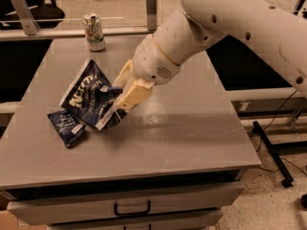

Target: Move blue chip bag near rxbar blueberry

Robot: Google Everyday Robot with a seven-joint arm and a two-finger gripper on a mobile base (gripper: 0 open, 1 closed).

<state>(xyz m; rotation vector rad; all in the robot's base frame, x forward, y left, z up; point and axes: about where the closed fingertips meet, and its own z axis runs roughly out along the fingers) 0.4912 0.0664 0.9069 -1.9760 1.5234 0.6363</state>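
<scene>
The blue chip bag (pixel 90 96) is a large dark-blue crinkly bag with white lettering, tilted, at the left middle of the grey table (pixel 192 133). My gripper (pixel 121 99) is opening at the bag's right edge, low over the table. The rxbar blueberry (pixel 67 126) is a small dark-blue wrapper with a white patch, lying flat just below and left of the bag. The bag's lower left corner overlaps or touches the bar; I cannot tell which.
A can (pixel 94 31) stands upright at the table's far edge, behind the bag. A drawer with a black handle (pixel 131 209) is below the table's front edge. A black stand leg (pixel 271 150) lies on the floor at the right.
</scene>
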